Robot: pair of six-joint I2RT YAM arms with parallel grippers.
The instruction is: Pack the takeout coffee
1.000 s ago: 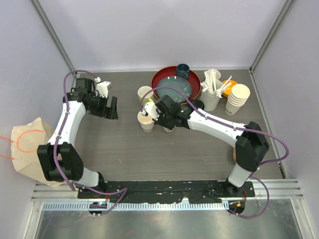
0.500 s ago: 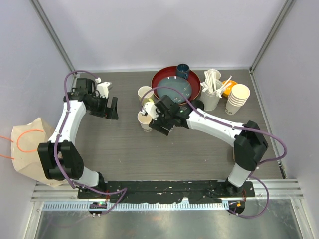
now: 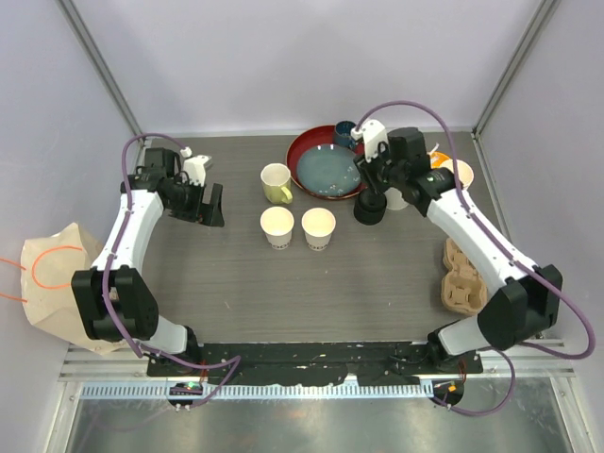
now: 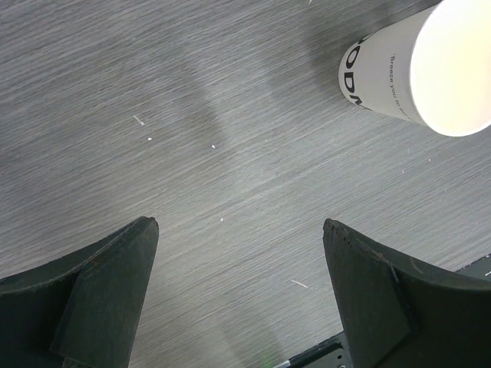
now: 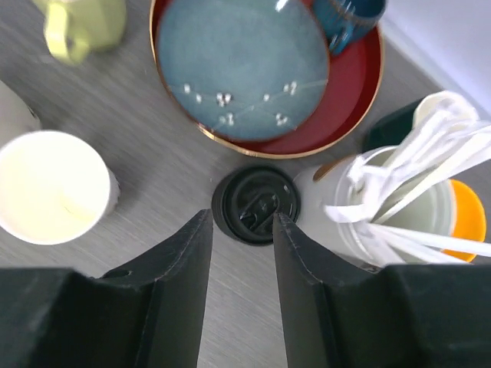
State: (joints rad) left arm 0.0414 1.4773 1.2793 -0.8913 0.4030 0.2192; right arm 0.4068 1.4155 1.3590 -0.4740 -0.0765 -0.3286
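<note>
yellow mug (image 3: 276, 182) — left of red tray (image 3: 296, 156) | blue plate (image 3: 326, 172) on tray

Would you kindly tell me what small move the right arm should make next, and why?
Probably lower the right gripper onto the black lid and close on it: the lid lies on the table just beyond its parted fingers, beside the red tray, and both cups stand uncovered.

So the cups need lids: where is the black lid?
In the right wrist view, the black lid lies on the table beside the red tray, just left of the white stirrer holder.
</note>
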